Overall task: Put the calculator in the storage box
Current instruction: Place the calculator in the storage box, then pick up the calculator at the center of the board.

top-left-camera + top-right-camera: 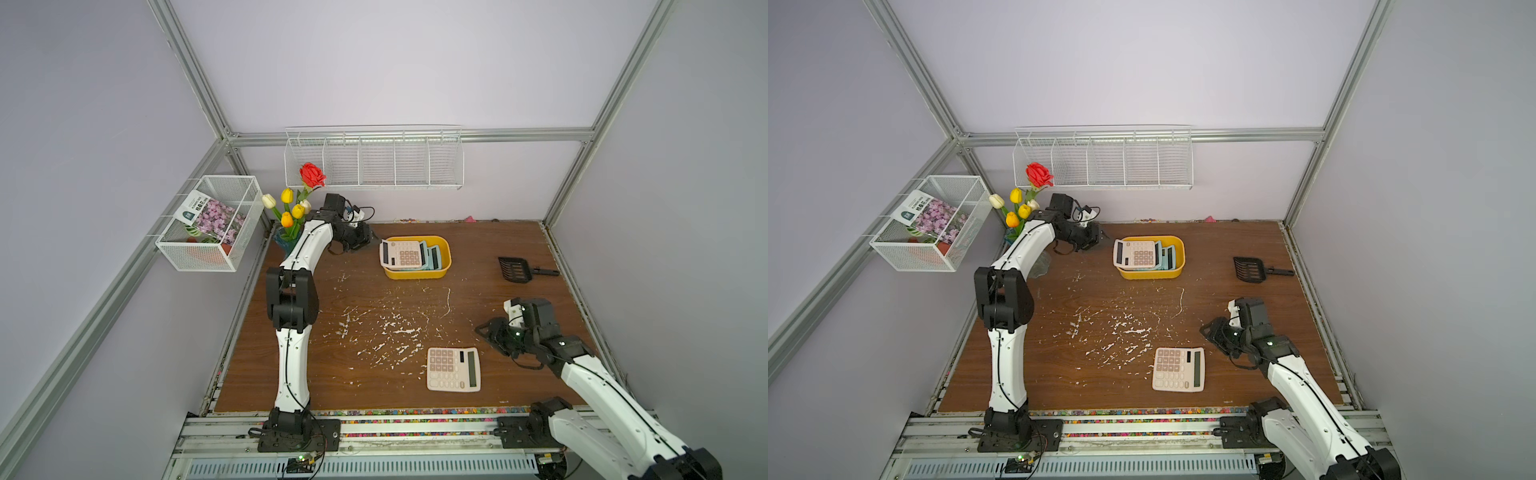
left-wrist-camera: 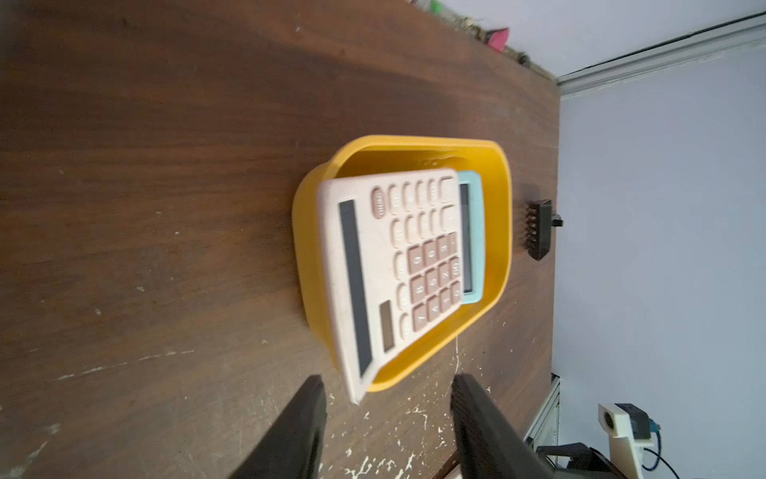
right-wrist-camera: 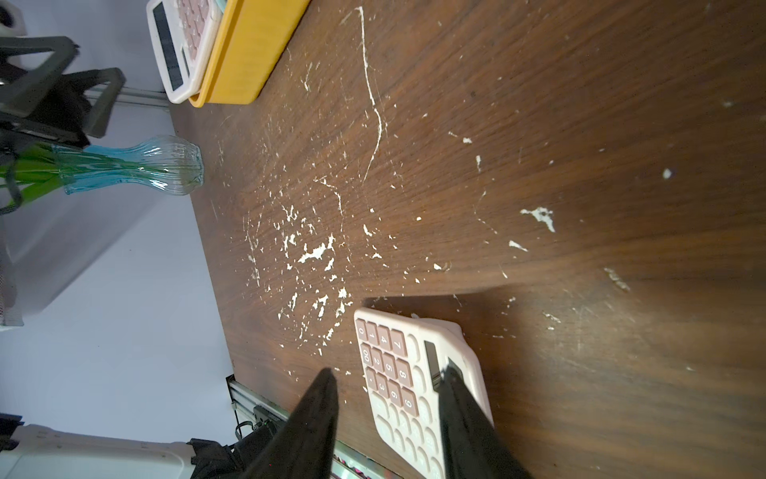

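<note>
a: where's the pink calculator [image 1: 401,253]?
b: in the yellow box [image 1: 415,274], at the far middle of the table [image 1: 478,249]. it lies keys up and tilted, resting on a blue calculator [image 1: 432,257] beneath it. its screen end sticks out over the box's left rim, as both top views show.
a: and the left gripper [image 1: 370,243]?
b: just beside that overhanging end, not touching it. in the left wrist view the jaws stand apart with nothing between them, and the calculator's corner lies just past the fingertips [image 2: 315,385].
a: any other calculator?
b: a second pink calculator [image 1: 453,369] lies flat on the table near the front edge, keys up, well apart from the box.
a: the right gripper [image 1: 488,338]?
b: near that one, to its right. its jaws are parted and hold nothing. in the right wrist view one finger [image 3: 460,406] crosses in front of the screen side; i can't tell whether it touches.
a: anything else?
b: a black scoop [image 1: 515,269] on the right side, and a glass vase [image 3: 157,164] of flowers at the far left corner.
</note>
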You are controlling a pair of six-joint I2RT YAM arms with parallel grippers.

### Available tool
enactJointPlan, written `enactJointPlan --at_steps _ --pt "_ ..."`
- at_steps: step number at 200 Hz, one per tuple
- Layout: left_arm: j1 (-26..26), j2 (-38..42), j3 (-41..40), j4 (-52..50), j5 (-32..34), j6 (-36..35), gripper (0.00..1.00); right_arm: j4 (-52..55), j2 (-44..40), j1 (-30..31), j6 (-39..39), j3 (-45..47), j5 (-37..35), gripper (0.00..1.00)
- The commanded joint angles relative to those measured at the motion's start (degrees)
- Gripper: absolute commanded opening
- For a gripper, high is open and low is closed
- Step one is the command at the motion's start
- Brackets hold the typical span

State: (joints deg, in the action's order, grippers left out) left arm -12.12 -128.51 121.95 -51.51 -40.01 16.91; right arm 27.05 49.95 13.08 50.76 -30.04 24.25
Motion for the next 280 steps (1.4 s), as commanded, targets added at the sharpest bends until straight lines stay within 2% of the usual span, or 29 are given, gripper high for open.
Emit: enactJointPlan --at_steps 1,32,62,84,115,157,228,280 --pt "-0.8 5.2 -2.3 0.7 0.8 -0.2 0.53 3.1 -1.4 -0.1 -0.3 -0.7 -0.2 0.44" --pt "-2.5 16.7 -12.0 4.5 3.4 0.5 0.52 5.5 -3.8 -0.1 0.3 0.8 1.1 0.44" --pt "-3.9 34.0 -30.5 15.1 7.7 3.1 0.5 7.5 -5.6 -0.1 0.5 4.6 3.3 0.44" --pt "-4.4 46.6 -43.8 21.4 13.9 4.8 0.51 9.3 -6.9 -0.1 -0.2 6.8 2.9 0.44" --pt "-4.6 58.3 -58.3 28.7 18.8 7.8 0.52 7.4 -6.0 0.0 0.1 9.1 3.1 0.44" --pt "-4.5 61.6 -61.3 28.0 19.6 8.7 0.51 4.9 -2.6 0.0 -0.9 11.3 6.9 0.43" --pt "-4.5 61.2 -62.3 28.6 19.0 8.9 0.51 -0.1 -3.1 0.0 0.3 15.2 10.6 0.39" --pt "-4.5 61.1 -62.7 28.4 19.1 8.9 0.5 -1.3 -2.5 0.0 0.0 14.9 11.5 0.3"
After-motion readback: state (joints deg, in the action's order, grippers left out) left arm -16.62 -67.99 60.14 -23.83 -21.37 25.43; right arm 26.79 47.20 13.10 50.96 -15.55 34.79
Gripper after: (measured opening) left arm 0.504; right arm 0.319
